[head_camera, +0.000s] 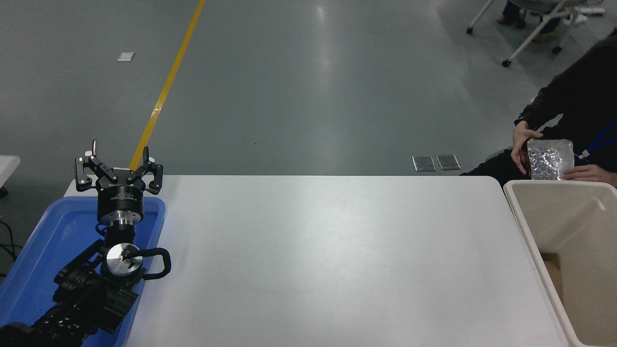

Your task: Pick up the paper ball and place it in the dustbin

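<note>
Left gripper (118,174) parked over the blue tray (43,250), jaws spread, holding nothing; right arm out of view; no paper ball visible anywhere; dustbin (530,226) at table's right edge, likely within reach; person's hands (521,144) hold a foil packet (549,159) behind it.

Only the left arm (82,294) shows, entering from the lower left corner and reaching away from the camera. Its black links fold up to a round silver wrist joint (124,259), with a black cable looping out to the side. Beyond the wrist, the left gripper (118,172) points forward, its fingers (153,177) spread wide apart, holding nothing.
</note>
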